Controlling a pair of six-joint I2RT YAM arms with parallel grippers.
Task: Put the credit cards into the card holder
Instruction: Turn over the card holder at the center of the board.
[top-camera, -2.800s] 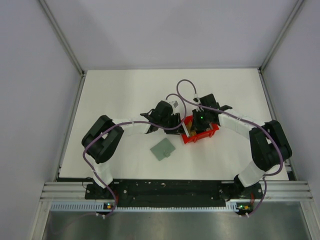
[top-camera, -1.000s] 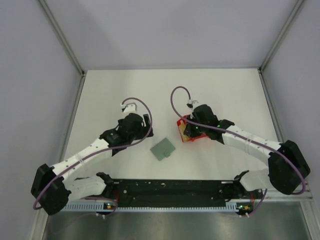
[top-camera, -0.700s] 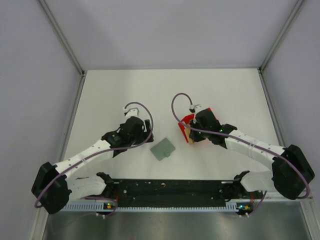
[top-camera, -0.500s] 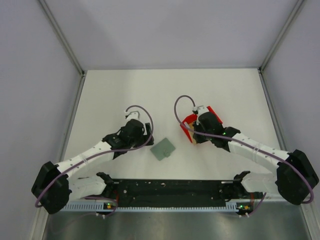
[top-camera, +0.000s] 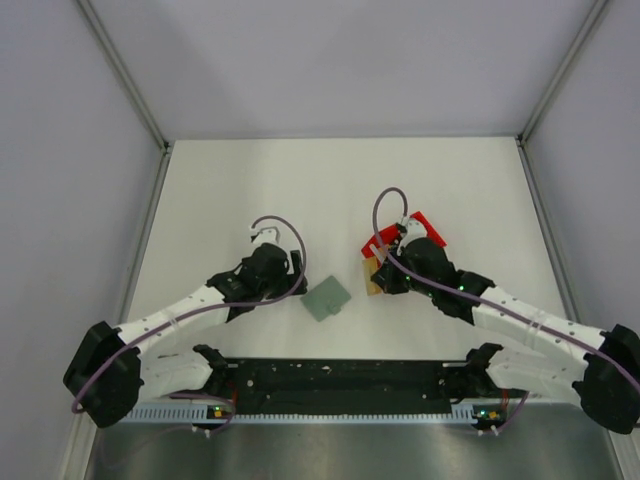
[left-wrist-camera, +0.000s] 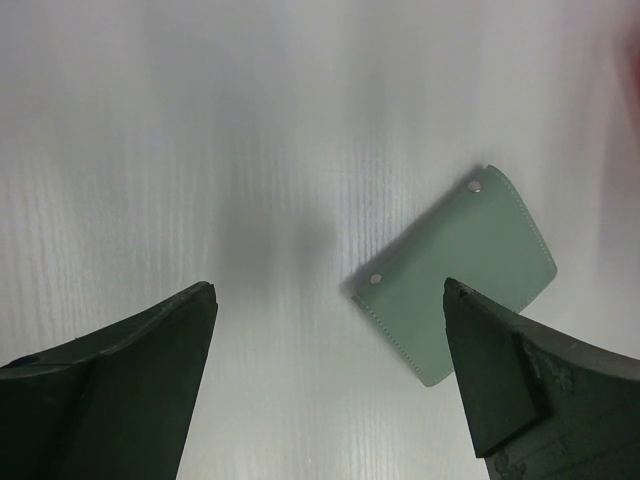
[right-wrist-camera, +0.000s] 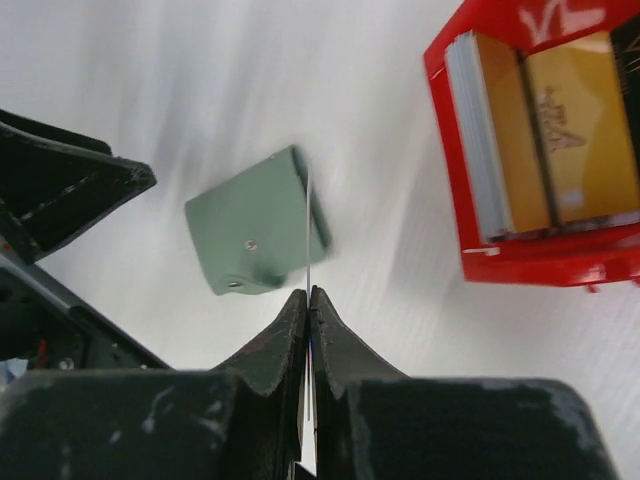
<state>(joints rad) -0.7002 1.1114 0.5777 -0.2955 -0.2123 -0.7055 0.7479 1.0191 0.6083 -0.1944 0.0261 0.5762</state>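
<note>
The card holder (top-camera: 327, 297) is a grey-green wallet lying closed and flat on the white table, also in the left wrist view (left-wrist-camera: 460, 270) and the right wrist view (right-wrist-camera: 250, 235). My right gripper (top-camera: 378, 276) (right-wrist-camera: 309, 293) is shut on one thin credit card (right-wrist-camera: 308, 230), seen edge-on above the wallet's right edge; from the top that card (top-camera: 371, 279) looks tan. More credit cards (right-wrist-camera: 565, 130), tan and whitish, stand in the red bin (right-wrist-camera: 530, 268). My left gripper (top-camera: 296, 274) (left-wrist-camera: 328, 292) hangs open and holds nothing just left of the wallet.
The red bin (top-camera: 417, 224) sits behind the right gripper, partly hidden by that arm. One finger of the left gripper (right-wrist-camera: 70, 190) shows at the left of the right wrist view. Metal frame posts and pale walls border the table on three sides.
The right gripper has come out of the red bin with a card and risen, staying near the bin. The left gripper has moved left and opened wider.
</note>
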